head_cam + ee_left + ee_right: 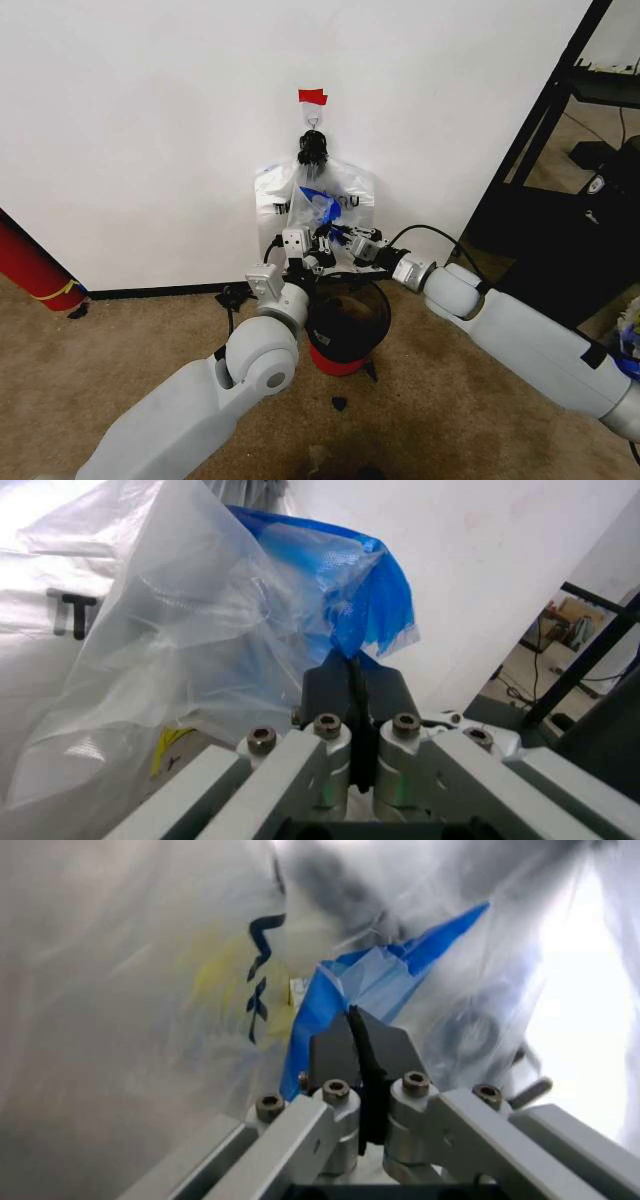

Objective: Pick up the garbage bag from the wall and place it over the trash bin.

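Observation:
The garbage bag [318, 200] hangs against the white wall [150, 120], translucent white with black print and a blue patch [330, 577]. Above it are a black knot [313, 148], a hook [313, 121] and red tape [312, 96]. My left gripper [312, 248] is shut on the bag's blue plastic, the closed jaws pinching it in the left wrist view [352, 664]. From the right, my right gripper [338, 238] is shut on another blue fold [345, 990], seen in the right wrist view [356, 1016]. The trash bin [347, 322], black mesh with a red base, stands directly below both grippers.
A black baseboard [150, 292] runs along the wall's foot. A red cylinder [30, 265] leans at the far left. A black shelf frame [545, 120] and dark furniture stand to the right. Small black scraps [338, 403] lie on the brown carpet in front of the bin.

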Tool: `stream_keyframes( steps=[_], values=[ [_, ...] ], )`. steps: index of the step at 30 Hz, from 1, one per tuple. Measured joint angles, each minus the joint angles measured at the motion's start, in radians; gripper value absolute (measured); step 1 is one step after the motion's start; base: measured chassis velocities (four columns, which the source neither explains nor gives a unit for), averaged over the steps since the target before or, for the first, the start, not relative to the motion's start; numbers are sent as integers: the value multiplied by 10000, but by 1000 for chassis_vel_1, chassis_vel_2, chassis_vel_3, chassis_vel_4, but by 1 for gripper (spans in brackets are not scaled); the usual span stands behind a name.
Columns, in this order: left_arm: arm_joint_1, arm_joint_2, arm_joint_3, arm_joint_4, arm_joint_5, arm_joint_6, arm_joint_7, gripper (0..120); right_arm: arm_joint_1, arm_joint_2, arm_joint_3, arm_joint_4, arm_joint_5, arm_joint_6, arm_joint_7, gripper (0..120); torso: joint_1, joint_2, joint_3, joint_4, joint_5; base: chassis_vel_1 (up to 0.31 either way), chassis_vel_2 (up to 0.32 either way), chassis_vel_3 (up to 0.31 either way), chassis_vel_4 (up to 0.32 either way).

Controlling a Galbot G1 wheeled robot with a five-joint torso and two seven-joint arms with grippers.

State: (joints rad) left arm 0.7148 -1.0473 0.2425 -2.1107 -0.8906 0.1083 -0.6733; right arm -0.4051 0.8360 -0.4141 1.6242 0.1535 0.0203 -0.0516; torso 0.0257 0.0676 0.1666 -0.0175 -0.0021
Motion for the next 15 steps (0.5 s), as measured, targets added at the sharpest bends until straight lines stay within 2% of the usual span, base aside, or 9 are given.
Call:
stream_keyframes(
  steps=[5, 6, 12, 13, 15],
  values=[
    [77, 77, -114, -9, 18, -3, 0, 0, -717, 277, 742, 453, 1903, -479, 766, 0, 0, 0, 0, 2, 1, 0, 0, 0, 0],
    [77, 77, -114, -9, 18, -3, 0, 0, -717, 277, 742, 453, 1903, -479, 766, 0, 0, 0, 0, 2, 1, 0, 0, 0, 0],
    [427, 109, -551, 26, 146, -124, 42, 0, -2539, 675, 2985, 1650, 4817, -56, 943, 0, 0, 0, -1, 1, 2, 0, 0, 0, 0],
    [427, 109, -551, 26, 146, -124, 42, 0, -2539, 675, 2985, 1650, 4817, -56, 943, 0, 0, 0, -1, 1, 2, 0, 0, 0, 0],
    [595, 108, -738, 58, 193, -187, 70, 0, -3184, 806, 3752, 2155, 5750, 34, 927, 0, -1, 0, -2, -1, 0, 0, 0, 0, 0]
  ],
)
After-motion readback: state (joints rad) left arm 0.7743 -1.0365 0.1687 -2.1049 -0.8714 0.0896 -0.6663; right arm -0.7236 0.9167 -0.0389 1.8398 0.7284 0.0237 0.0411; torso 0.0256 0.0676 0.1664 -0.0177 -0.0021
